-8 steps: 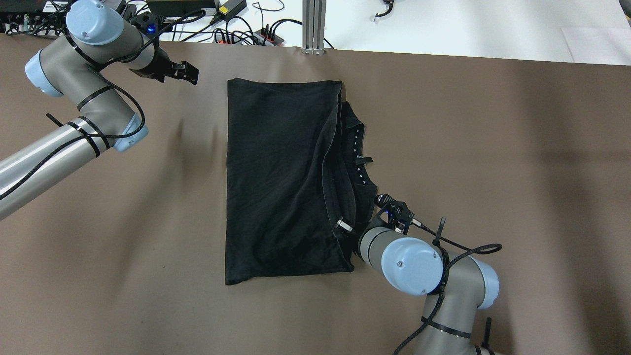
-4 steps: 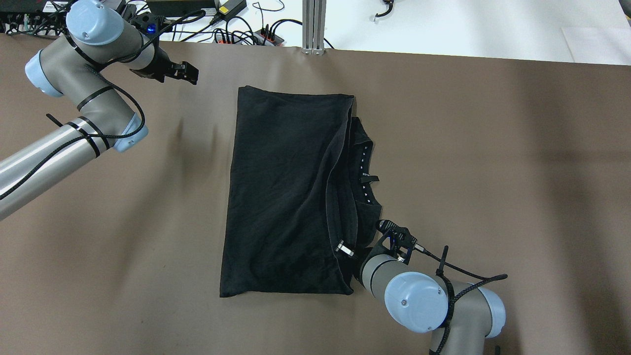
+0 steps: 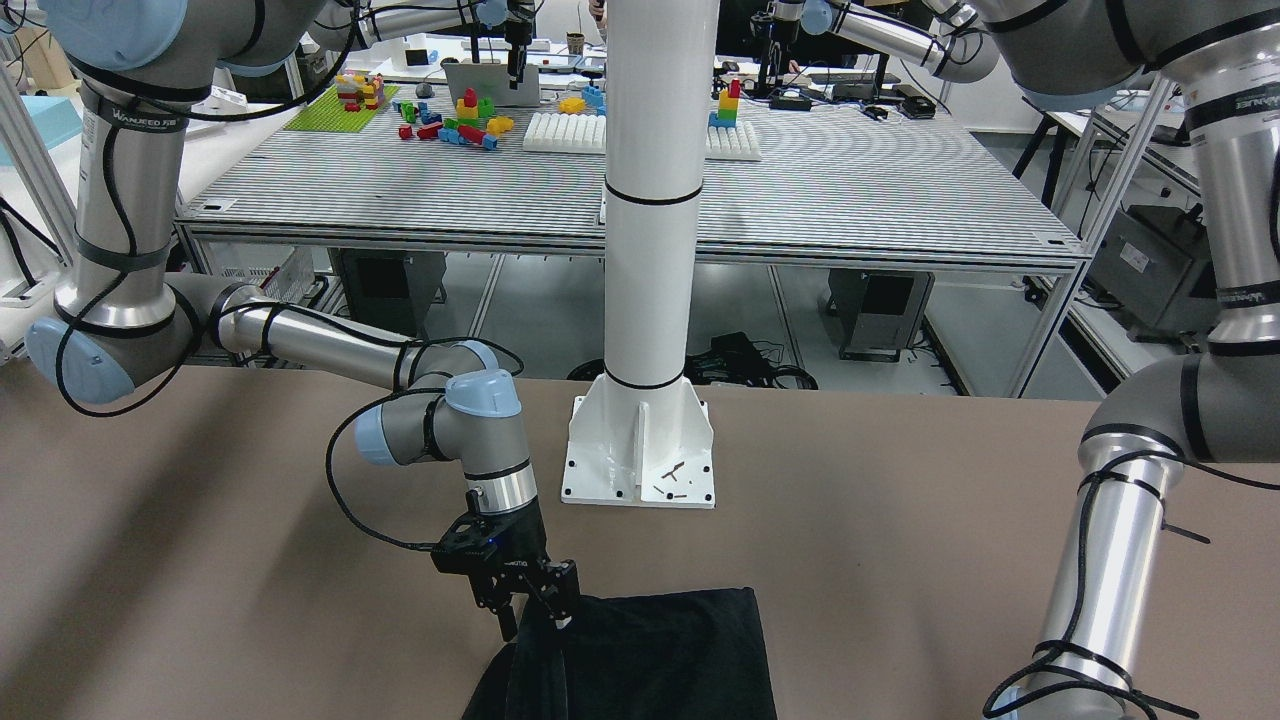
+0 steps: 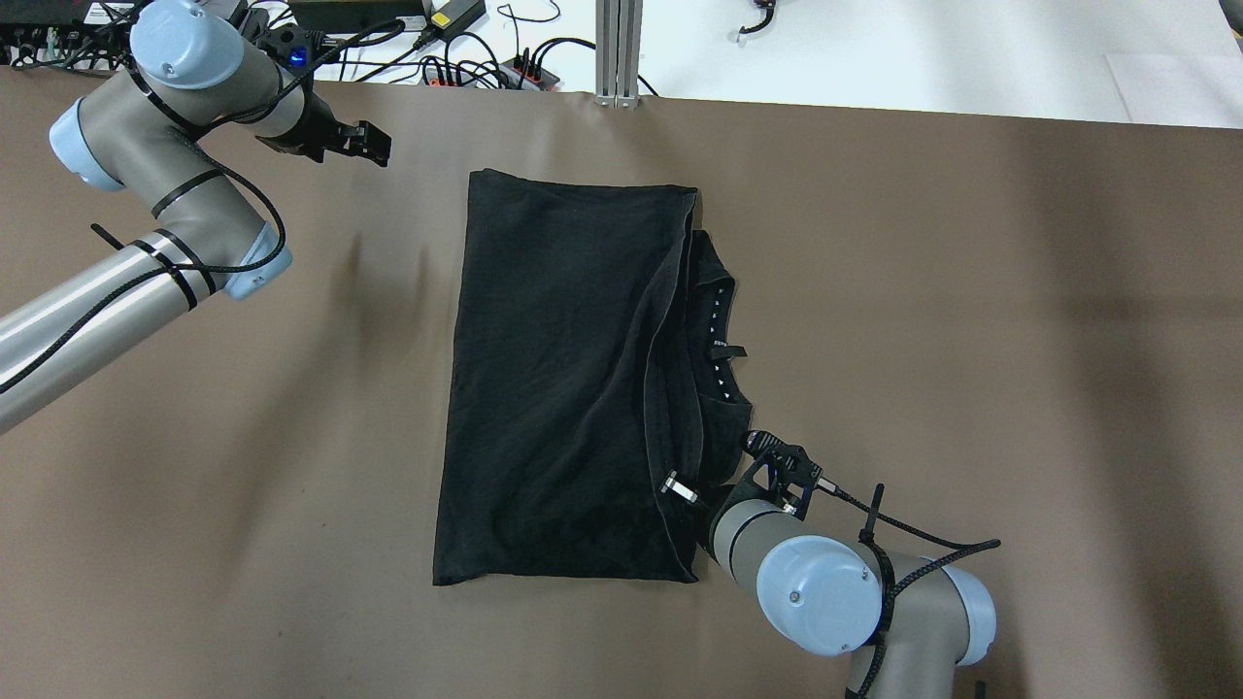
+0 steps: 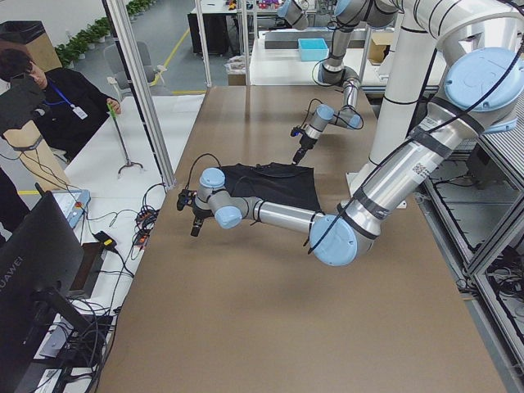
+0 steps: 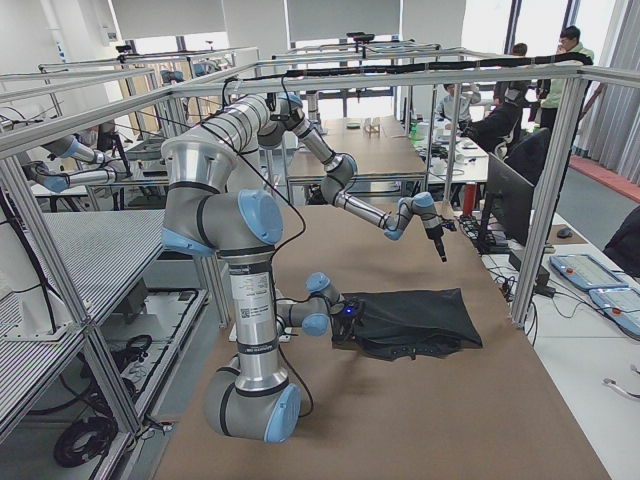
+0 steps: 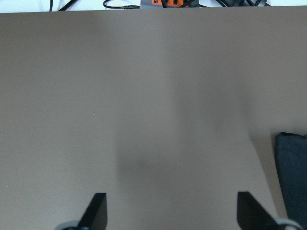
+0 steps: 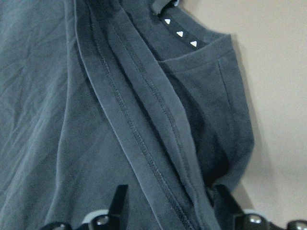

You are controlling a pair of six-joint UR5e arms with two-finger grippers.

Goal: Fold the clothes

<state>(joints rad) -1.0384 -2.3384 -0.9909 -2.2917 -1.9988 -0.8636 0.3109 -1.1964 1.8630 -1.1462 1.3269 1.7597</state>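
The clothes [image 4: 563, 379] are one black garment folded into a long rectangle on the brown table, with its collar and hems stacked along the right side. The clothes [image 3: 660, 660] also show at the bottom edge of the front view. My right gripper [image 4: 685, 490] is low at the near right corner. In the right wrist view its fingers [image 8: 119, 201] stand apart, open, with the stitched hems [image 8: 158, 158] lying flat between them. My left gripper [image 4: 374, 146] hovers open over bare table at the far left, beyond the cloth's far corner [image 7: 292, 177].
A white pillar on a base plate [image 3: 640, 460] stands at the table's middle on the robot's side. At the far edge are an aluminium post [image 4: 618, 53] and cables with power strips [image 4: 466, 68]. A seated person [image 5: 49, 90] is off the table's far side.
The right gripper drew back toward the robot and the garment slid with it, skewing slightly. In the last half second the right gripper opened. The left arm stayed still.
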